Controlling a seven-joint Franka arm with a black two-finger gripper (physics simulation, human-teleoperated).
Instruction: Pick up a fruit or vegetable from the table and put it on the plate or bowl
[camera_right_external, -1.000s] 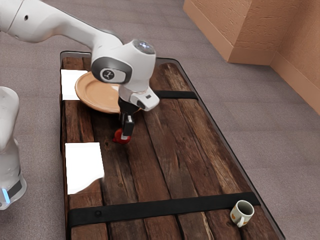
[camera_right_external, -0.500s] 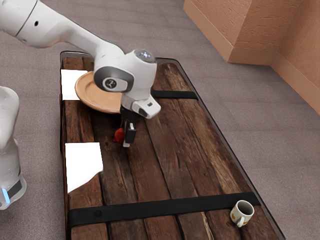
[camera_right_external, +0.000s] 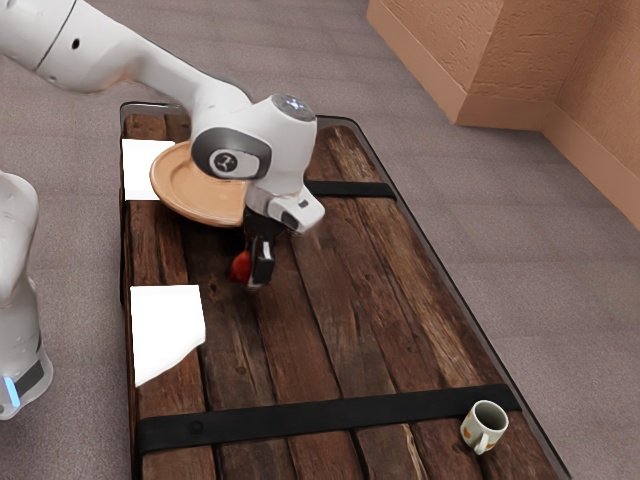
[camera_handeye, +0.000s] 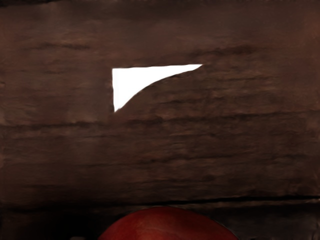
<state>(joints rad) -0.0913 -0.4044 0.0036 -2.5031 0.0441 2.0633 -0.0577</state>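
While gripper (camera_right_external: 251, 274) clamps red fruit (camera_right_external: 239, 266), both up slightly vs. before.

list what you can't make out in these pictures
- Red fruit: its kind. In the exterior view the pincer covers part of it, and the wrist view's edge cuts it off.
- Plate: the part toward the exterior view's right, hidden behind the arm.
- Mug: whether anything is inside; too small in the exterior view.
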